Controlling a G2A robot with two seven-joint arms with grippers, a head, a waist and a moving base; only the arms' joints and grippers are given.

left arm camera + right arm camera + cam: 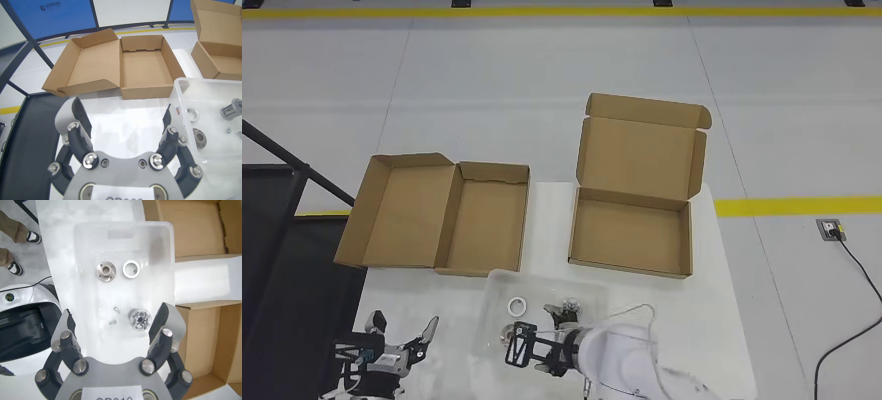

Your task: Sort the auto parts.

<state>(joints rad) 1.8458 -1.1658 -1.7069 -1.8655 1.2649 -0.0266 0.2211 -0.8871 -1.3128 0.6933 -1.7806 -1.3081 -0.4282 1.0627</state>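
Right wrist view resolves two screws (117,309), slotted hub (140,319), flange (106,270) and ring (131,269) in the clear tray (121,223) on the worktop (198,279), right pincer (115,312) wide above it; top view makes the screws hard to tell; left pincer (122,104) wide, beside the tray.

White rectangular table (549,225), smooth matte top. Three containers directly on it.

Left brown cardboard box (437,213): shallow, open, at far left of table. Lid folded out sideways to left, lying nearly flat.

Right brown cardboard box (637,190): shallow, open, at far right. Lid raised at far side. Strip of bare table top between the two boxes.

Clear plastic bin (494,320): rectangular, rounded corners, on near middle of table. Far rim just beside near edges of both boxes.
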